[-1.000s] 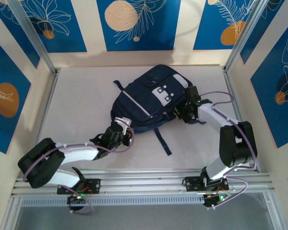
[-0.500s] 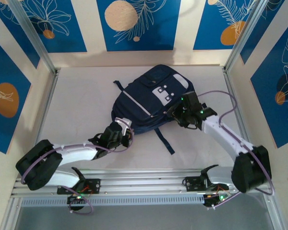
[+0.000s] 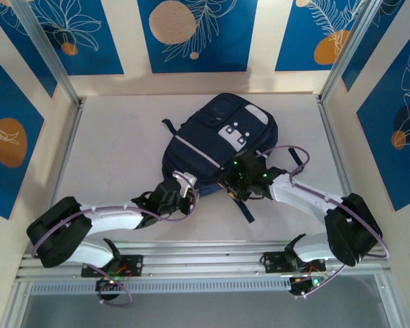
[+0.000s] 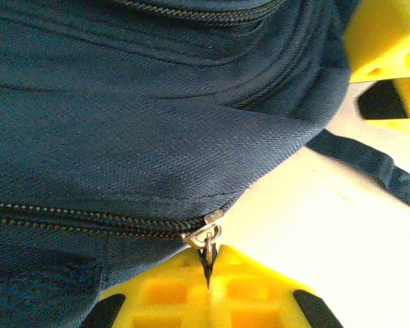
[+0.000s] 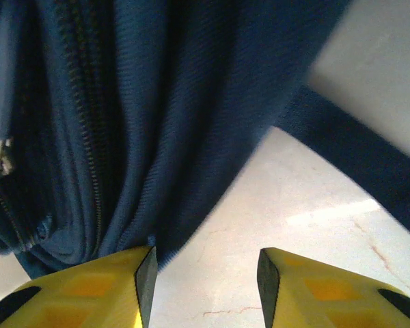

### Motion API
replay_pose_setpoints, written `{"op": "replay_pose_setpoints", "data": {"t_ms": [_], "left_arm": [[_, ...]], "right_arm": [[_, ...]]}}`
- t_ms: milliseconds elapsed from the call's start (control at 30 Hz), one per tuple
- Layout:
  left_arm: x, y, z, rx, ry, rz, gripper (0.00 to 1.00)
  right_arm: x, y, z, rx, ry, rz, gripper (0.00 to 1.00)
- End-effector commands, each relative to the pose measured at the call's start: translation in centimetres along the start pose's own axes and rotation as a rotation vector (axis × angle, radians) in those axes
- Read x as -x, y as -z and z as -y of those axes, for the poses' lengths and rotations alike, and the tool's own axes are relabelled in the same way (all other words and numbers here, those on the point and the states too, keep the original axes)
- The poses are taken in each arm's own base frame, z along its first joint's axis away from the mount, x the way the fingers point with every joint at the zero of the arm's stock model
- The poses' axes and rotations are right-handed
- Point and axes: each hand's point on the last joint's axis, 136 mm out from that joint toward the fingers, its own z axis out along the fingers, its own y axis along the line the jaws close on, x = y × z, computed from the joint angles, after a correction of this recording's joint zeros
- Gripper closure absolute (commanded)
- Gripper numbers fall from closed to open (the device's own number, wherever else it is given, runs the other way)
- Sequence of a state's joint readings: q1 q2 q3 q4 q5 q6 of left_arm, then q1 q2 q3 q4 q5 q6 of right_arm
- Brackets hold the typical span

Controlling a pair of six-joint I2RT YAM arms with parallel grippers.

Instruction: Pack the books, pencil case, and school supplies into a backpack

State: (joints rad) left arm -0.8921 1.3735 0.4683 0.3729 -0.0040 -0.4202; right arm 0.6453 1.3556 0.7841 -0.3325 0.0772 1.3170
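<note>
Top view: the navy blue fabric backpack with pale grey stripes [image 3: 215,140] lies mid-table. The right gripper [image 3: 234,183] has swung from the bag's right flank to its near edge, beside the left gripper [image 3: 183,196].

Left wrist: the left gripper [image 4: 208,277] is clamped on the metal zipper pull [image 4: 206,236].

Right wrist: the right gripper [image 5: 205,273] has parted its jaws and is empty at the fabric edge. Probably it is about to brace the bag for unzipping.

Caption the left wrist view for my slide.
Left gripper pinches the zipper pull of the navy backpack.
</note>
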Motion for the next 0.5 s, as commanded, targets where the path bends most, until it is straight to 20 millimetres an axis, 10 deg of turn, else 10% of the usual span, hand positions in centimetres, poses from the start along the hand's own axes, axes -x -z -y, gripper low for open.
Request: {"op": "replay_pose_setpoints", "data": {"t_ms": [0, 267, 467], "left_arm": [[0.5, -0.1, 2.4, -0.067, -0.016, -0.001, 1.00], [0.1, -0.8, 3.9, -0.083, -0.036, -0.012, 1.00], [-0.1, -0.8, 3.6, -0.066, -0.037, -0.008, 1.00]], "right_arm": [[-0.1, -0.1, -3.0, 0.059, 0.016, 0.015, 0.55], [-1.7, -2.2, -2.9, 0.047, 0.024, -0.027, 0.60], [-1.9, 0.0, -3.6, 0.083, 0.042, 0.025, 0.63]]}}
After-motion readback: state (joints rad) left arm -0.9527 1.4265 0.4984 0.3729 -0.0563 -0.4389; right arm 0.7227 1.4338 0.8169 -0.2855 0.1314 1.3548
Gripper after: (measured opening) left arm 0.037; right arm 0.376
